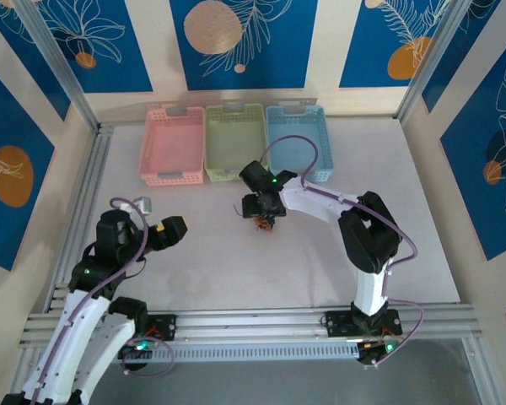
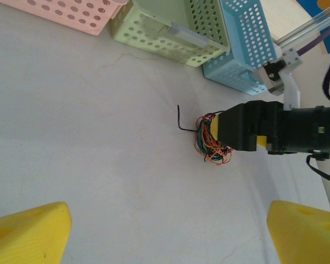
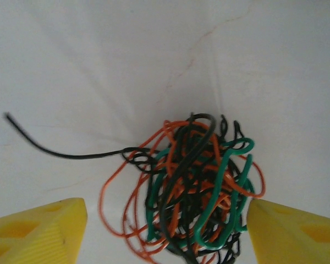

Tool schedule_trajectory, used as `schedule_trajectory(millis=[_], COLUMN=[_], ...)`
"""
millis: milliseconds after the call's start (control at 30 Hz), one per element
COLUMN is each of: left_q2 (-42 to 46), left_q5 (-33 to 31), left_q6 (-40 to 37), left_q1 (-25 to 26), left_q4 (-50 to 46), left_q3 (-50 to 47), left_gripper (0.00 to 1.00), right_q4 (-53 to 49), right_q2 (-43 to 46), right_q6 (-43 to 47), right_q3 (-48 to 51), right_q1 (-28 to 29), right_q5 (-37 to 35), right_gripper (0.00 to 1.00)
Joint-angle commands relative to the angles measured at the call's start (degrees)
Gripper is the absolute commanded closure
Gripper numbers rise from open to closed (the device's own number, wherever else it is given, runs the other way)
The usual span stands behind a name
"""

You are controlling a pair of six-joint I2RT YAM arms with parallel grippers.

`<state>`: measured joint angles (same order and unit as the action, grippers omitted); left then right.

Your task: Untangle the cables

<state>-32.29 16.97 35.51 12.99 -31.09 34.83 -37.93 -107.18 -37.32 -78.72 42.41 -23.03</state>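
Note:
The cables (image 3: pixel 195 190) lie as a small knot of black, orange and green wires on the white table, with one black strand (image 3: pixel 55 148) trailing out to the left. My right gripper (image 3: pixel 166 223) is open and low over the knot, one yellow finger (image 3: pixel 41 231) on each side of it. From above, the right gripper (image 1: pixel 265 209) hangs mid-table over the cables (image 1: pixel 264 223). My left gripper (image 1: pixel 174 228) is open and empty, well to the left. In its wrist view its fingers (image 2: pixel 27 231) frame bare table, with the cables (image 2: pixel 209 147) and the right gripper (image 2: pixel 247 132) ahead.
Three perforated baskets stand in a row at the back: pink (image 1: pixel 173 150), green (image 1: pixel 234 145) and blue (image 1: pixel 297 139). Aluminium frame rails (image 1: pixel 76 211) border the table on the left and near sides. A small grey camera mount sits on the left arm.

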Motion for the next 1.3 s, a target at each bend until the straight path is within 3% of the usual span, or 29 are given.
schedule_trajectory(millis=[0,200,367,500,633,767,967,1100,1267], left_q2=[0.3,-0.6,-3.4,-3.7,-5.9,-8.3,-15.7,-23.3,-32.5], left_q5=[1.0,-0.3,-0.3,1.0,4.5,6.5,0.7,-3.5,-6.8], left_q6=[0.5,0.3,0.5,2.4,3.6,5.6,4.4,1.8,1.3], left_q1=[-0.2,-0.2,-0.2,-0.2,0.1,2.8,13.0,20.4,23.4], left_q4=[-1.5,-1.5,0.0,2.7,5.1,9.8,13.2,16.5,25.2], left_q3=[1.3,1.1,0.8,-0.4,-0.4,-1.3,0.8,3.2,2.9], left_gripper=[0.09,0.09,0.10,0.10,0.11,0.14,0.16,0.20,0.24], right_q4=[-5.0,-3.7,-2.9,-0.8,6.1,15.7,26.2,27.9,28.2], right_q2=[-1.7,-4.8,-6.5,-6.3,-2.2,4.1,11.7,12.5,12.1], right_q6=[-0.6,0.4,0.0,0.1,2.1,4.5,5.3,5.3,5.6], right_q3=[-3.0,-5.2,-5.2,-3.8,1.5,9.7,19.7,21.1,21.1], right_q1=[0.5,-0.1,-1.4,-1.6,-1.3,-1.4,-3.1,-3.4,-3.4], right_q5=[-7.0,-6.0,-3.0,-0.6,3.2,8.0,16.1,18.0,18.8], right_gripper=[0.28,0.50,0.55,0.87,0.99,1.00,1.00,1.00,1.00])
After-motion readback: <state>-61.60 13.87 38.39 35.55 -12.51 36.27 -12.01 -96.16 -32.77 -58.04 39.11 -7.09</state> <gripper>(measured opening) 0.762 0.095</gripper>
